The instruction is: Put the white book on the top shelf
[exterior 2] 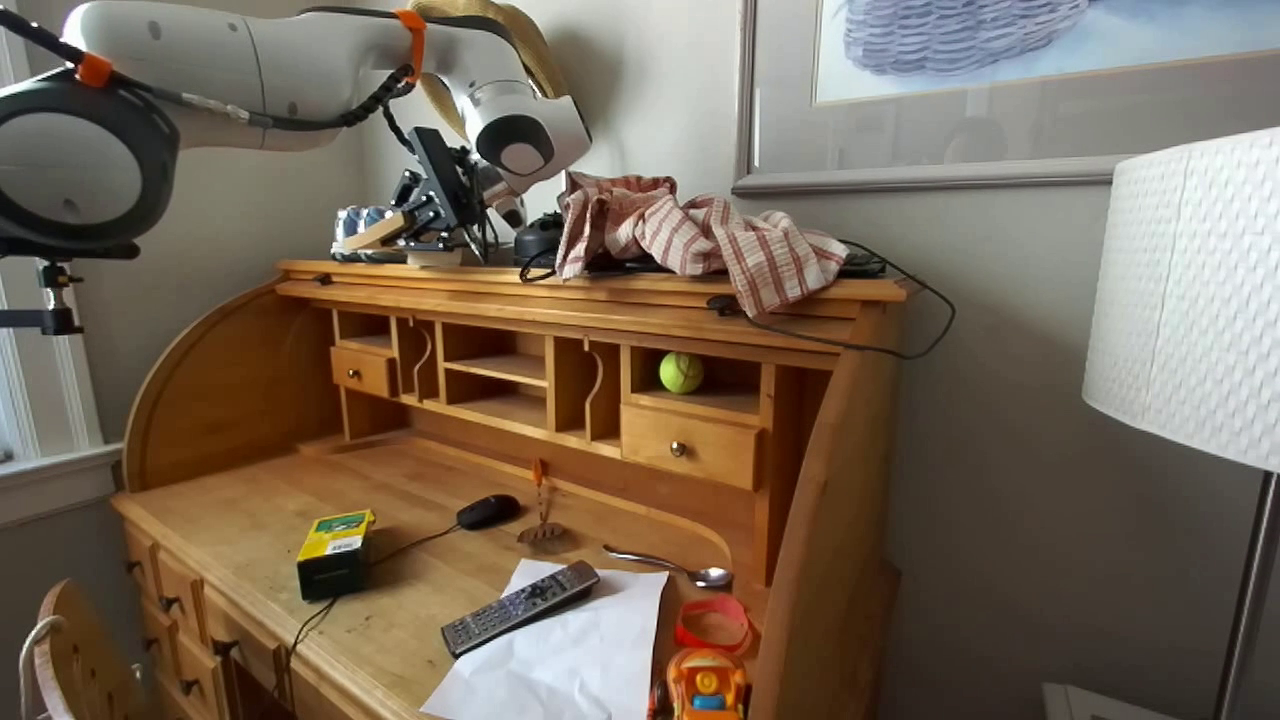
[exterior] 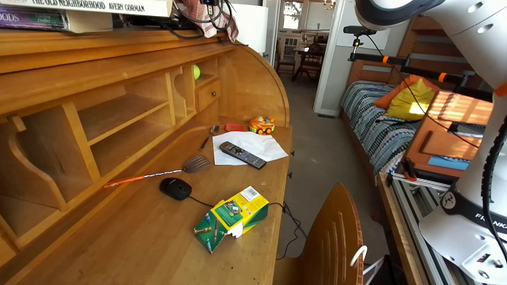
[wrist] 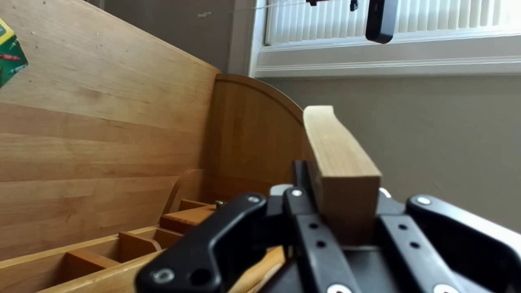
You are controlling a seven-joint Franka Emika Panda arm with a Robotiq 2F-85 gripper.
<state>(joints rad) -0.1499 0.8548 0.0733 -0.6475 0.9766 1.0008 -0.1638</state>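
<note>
My gripper (wrist: 342,193) is shut on the white book (wrist: 338,148), which is edge-on in the wrist view as a pale block between the fingers. From this side only its cream page edge and a shaded end show. In an exterior view its white lettered spine (exterior: 130,8) lies roughly level over the top shelf (exterior: 99,44). The arm reaches over the desk in an exterior view, with the gripper (exterior 2: 425,235) low above the left part of the top shelf (exterior 2: 450,277) and the book's tan edge (exterior 2: 376,232) tilted down leftward. Whether the book touches anything beneath is unclear.
A purple book (exterior: 35,19) lies under the white one. Farther along the shelf are a black object (exterior 2: 540,240), cables and a striped cloth (exterior 2: 690,230). A framed picture (exterior 2: 900,180) hangs behind. Below, the desk holds a green-and-yellow box (exterior: 233,217), mouse (exterior: 175,188), remote (exterior: 242,154) and paper.
</note>
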